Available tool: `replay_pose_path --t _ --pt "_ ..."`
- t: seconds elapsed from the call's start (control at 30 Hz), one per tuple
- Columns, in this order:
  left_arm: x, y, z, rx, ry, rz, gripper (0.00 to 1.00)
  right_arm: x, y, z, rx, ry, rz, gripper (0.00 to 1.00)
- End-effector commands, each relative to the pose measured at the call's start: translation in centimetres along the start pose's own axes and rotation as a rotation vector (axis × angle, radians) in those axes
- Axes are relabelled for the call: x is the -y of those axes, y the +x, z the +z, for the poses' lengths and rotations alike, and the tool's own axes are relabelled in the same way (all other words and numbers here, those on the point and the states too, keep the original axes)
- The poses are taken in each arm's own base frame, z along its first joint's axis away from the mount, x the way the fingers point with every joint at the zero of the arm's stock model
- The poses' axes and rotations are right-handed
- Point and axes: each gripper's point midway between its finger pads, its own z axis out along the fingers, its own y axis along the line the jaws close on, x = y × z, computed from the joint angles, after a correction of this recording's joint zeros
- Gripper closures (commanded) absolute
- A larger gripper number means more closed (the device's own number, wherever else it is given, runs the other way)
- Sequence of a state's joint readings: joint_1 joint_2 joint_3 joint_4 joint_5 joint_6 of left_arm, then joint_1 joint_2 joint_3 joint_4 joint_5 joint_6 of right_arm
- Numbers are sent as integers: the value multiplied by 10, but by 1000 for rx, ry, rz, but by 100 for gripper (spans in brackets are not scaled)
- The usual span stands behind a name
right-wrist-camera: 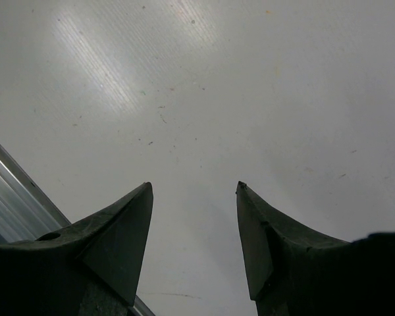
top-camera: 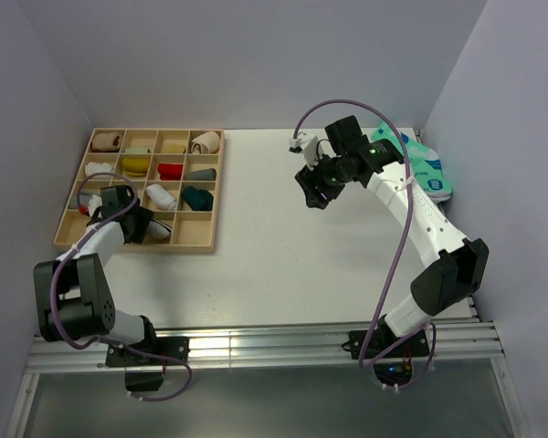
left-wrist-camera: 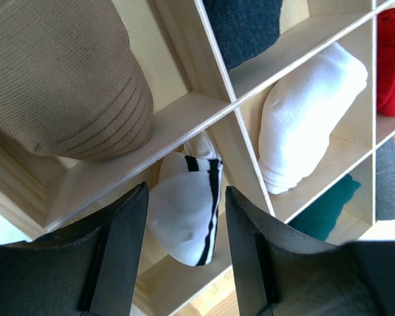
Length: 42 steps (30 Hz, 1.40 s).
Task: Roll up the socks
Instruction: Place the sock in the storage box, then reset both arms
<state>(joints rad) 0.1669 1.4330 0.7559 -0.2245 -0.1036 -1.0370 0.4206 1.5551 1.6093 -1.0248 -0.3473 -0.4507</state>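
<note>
The left tool (left-wrist-camera: 186, 197), released, straddles the striped white sock (left-wrist-camera: 181, 227) lying rolled in a compartment of the wooden tray (left-wrist-camera: 191, 108). Lifting straight up should avoid snagging it. The right tool (right-wrist-camera: 194, 187) hangs spread and empty. A teal patterned bag lies at the desk's (top-camera: 283, 255) far right corner.

1. Overhead shot: bright, soft, even light from above. The table (top-camera: 283, 246) looks a bit washed out, with only faint shadows under the arms.
2. Left wrist cam: warm light. The tan sock (left-wrist-camera: 59, 79) up-left of the left gripper (left-wrist-camera: 186, 191) is crisp, you can see the knit. The striped white sock (left-wrist-camera: 181, 217) between the jaws is slightly soft, and the near-black fingers (left-wrist-camera: 118, 263) are blurry.
3. Right wrist cam: streaky glare on the tabletop ahead-left of the right gripper (right-wrist-camera: 194, 187). Its fingers are near silhouette, little detail.
</note>
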Motion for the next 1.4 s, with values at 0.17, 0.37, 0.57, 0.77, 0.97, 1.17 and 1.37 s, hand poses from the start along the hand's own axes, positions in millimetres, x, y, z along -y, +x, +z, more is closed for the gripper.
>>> replay_pose_path --t 0.17,0.37,0.57,0.77,0.97,1.17,1.37 --pt "17 -13 -24 28 61 12 44 -2 -2 -9 34 3 0 39" --pt "39 -19 -58 34 121 56 44 1 -4 -11 56 27 14 38" --pt "107 1 -113 30 278 207 45 7 -12 -16 95 49 61 30" --pt "195 72 -181 -47 537 416 45 23 -25 -36 189 56 158 0" --pt "249 174 -241 -151 742 646 44 49 -24 -65 281 69 277 0" --pt "270 240 -276 -237 851 726 44 53 -11 -87 348 169 282 0" --pt "267 274 -286 -302 871 775 44 52 2 -91 358 206 281 0"
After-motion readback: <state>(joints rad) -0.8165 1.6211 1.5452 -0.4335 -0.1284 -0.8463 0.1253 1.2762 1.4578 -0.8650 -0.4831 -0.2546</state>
